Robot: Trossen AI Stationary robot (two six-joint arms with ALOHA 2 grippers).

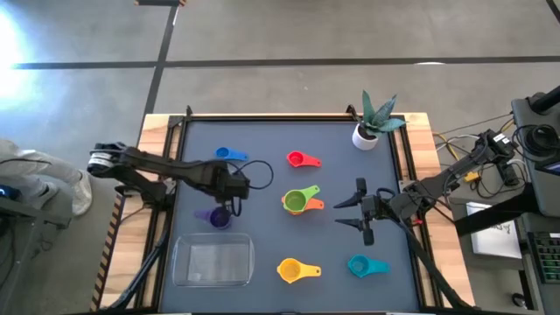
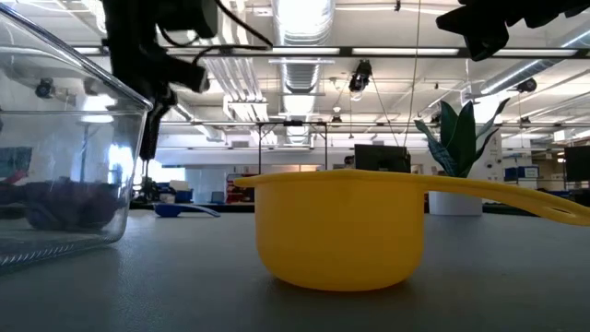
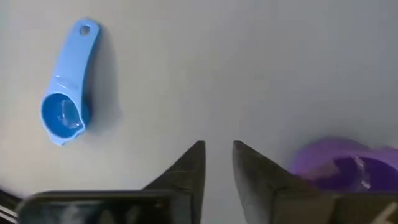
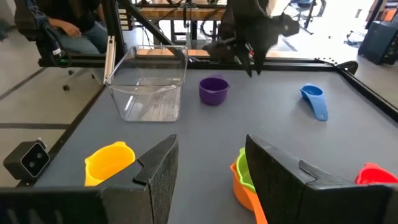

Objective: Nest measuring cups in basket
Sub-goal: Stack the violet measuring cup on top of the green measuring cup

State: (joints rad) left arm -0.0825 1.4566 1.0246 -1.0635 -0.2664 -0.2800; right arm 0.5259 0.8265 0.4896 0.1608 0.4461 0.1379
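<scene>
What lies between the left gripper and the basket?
In the high view, the purple measuring cup sits between the left gripper and the empty basket, just beside the gripper's tips.

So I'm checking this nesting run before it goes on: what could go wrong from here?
1. The left gripper hangs with a narrow gap near the purple cup, and may be too closed to straddle its rim.
2. The green cup already sits in the orange cup; lifting one could drag the other.
3. The right gripper, open, is clear of the plant pot, but a wide swing might tip it.
</scene>
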